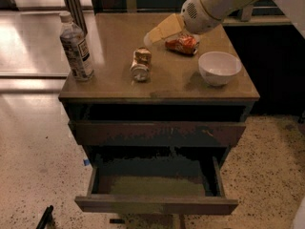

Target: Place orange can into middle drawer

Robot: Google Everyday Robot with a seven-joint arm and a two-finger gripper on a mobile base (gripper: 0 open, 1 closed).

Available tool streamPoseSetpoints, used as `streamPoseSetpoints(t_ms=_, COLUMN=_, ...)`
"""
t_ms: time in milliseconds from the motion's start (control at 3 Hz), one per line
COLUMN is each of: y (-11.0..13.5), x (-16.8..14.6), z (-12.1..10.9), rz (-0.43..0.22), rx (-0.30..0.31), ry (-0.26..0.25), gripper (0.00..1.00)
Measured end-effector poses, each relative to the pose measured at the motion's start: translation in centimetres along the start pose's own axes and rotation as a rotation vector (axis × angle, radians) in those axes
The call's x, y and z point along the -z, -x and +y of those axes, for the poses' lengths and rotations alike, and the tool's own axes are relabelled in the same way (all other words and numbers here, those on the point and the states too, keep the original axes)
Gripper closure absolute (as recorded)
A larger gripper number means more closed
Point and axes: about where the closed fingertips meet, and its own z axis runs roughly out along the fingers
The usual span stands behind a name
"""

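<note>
Orange can lies on its side mid-bench. The claw hovers at its one o'clock; it is wide open. Best approach: centre over the can, clear of the red can, then carry it to the middle drawer, open at six o'clock.

My arm reaches in from the upper right of the frame, my gripper angled down-left near top centre.
</note>
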Motion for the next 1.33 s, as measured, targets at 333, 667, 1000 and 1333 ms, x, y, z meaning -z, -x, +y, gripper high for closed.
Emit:
streamPoseSetpoints(t_ms=333, y=1.2, x=-2.5, z=0.2, rz=0.005, rx=-0.008, ry=0.043, gripper=0.0)
streamPoseSetpoints(t_ms=667, y=2.2, x=-4.5, z=0.8, rz=0.042, rx=-0.01, ry=0.065, gripper=0.0)
streamPoseSetpoints(t_ms=1000, y=2.7, x=-6.6, z=1.4, rz=0.099, rx=-0.001, ry=0.057, gripper=0.0)
streamPoseSetpoints(t_ms=1333, y=3.0, x=-8.6, z=1.4, rz=0.146, rx=0.005, ry=0.032, gripper=0.0)
